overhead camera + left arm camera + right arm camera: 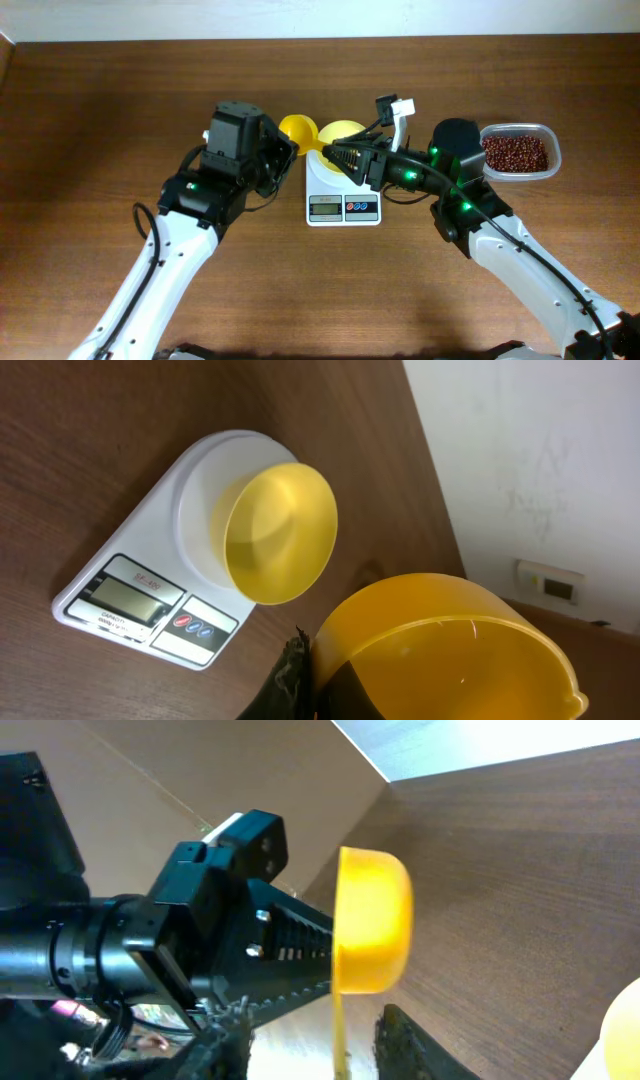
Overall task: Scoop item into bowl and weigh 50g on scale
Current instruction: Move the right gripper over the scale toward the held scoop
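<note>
The pale yellow bowl (343, 130) stands on the white scale (344, 208) and looks empty in the left wrist view (280, 535), where the scale (130, 595) also shows. My left gripper (288, 148) (315, 670) is shut on the cup wall of an orange-yellow handled scoop (298, 128) (450, 650), just left of the bowl. My right gripper (335, 155) (315, 1020) is open over the scale, with the scoop's (372, 920) thin handle between its fingers, apart from both. The red-brown beans (515, 152) lie in a clear tub at the right.
The clear tub (552, 150) stands near the table's back right, beside the right arm. The left arm (180, 940) fills the space just left of the scoop. A white tag sticks up behind the right gripper. A wall runs along the far table edge.
</note>
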You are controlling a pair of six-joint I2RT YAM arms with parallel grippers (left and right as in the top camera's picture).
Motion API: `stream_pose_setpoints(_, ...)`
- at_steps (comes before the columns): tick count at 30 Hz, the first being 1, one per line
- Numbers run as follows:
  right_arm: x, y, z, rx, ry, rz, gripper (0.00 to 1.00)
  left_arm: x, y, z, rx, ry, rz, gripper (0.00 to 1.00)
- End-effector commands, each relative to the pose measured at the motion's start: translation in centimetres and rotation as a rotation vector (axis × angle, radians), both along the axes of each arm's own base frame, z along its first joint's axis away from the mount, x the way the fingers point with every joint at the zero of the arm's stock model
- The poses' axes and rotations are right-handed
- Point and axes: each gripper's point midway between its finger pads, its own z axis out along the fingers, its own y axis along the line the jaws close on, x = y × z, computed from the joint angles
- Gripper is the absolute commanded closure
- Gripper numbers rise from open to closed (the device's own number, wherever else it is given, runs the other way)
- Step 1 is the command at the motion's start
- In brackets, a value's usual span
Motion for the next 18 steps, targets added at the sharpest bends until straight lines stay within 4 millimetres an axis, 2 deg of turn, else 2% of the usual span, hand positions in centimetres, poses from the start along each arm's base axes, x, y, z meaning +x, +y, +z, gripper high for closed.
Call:
stream_pose_setpoints(1,-0.5,0.4,0.7,0.008,-0.022,0.043,0.62,0.4,-0.2,-0.4,0.002,0.013,0.007,1.0)
stream_pose_setpoints(3,-0.5,0.4,0.6,0.008,-0.021,0.044,0.66,0.6,-0.3,-0.3,-0.001,0.003,0.008,1.0)
stream_pose_setpoints(7,-0.5,0.4,0.5,0.004,-0.011,0.044,0.66,1.3,-0.8,0.8,-0.028,-0.046,-0.002,1.0)
stream_pose_setpoints(18,-0.6,0.4,0.2,0.0,-0.001,0.043,0.72,0.7,-1.0,0.2,-0.033,-0.012,-0.023,1.0)
